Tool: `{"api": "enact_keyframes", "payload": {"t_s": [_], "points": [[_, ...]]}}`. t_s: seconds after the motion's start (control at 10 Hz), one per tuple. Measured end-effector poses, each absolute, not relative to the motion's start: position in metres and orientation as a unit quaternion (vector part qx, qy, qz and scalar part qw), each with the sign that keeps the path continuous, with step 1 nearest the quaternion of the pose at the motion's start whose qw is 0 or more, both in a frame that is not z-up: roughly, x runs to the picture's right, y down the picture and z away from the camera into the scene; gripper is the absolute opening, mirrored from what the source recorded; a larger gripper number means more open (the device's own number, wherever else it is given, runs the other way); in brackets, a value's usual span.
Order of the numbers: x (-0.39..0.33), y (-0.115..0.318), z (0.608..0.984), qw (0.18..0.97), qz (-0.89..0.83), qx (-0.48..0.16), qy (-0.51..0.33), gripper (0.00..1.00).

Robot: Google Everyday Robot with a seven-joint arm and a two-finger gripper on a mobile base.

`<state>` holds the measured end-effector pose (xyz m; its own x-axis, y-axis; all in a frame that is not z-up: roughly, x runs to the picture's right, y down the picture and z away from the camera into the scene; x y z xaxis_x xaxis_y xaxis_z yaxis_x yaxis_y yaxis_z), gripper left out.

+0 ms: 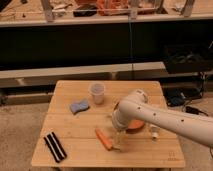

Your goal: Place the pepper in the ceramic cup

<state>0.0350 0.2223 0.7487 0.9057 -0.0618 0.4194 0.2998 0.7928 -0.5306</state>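
Left to right on the light wooden table (75, 129): a blue sponge (79, 106), then the small pale grey-white ceramic cup (97, 92). The slim orange-red pepper (104, 139) lies flat nearer the front, well apart from the cup. The white arm's gripper (118, 144) hangs just by its right tip; can't tell if it's spread or closed. Risk imo: a grab that far off-centre could spin the pepper off the front edge.

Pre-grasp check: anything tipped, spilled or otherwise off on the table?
Nothing stands out. Ceramic cup upright, pepper lying flat on the table, no spill visible. Gripper hangs close beside the pepper. Orange plate mostly hidden behind the arm.
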Motion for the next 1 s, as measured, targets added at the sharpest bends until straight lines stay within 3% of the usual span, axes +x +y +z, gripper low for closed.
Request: {"api": "enact_keyframes", "payload": {"t_s": [1.0], "points": [[0.017,0.237,0.764,0.92,-0.138,-0.307,-0.2,0.8]]}}
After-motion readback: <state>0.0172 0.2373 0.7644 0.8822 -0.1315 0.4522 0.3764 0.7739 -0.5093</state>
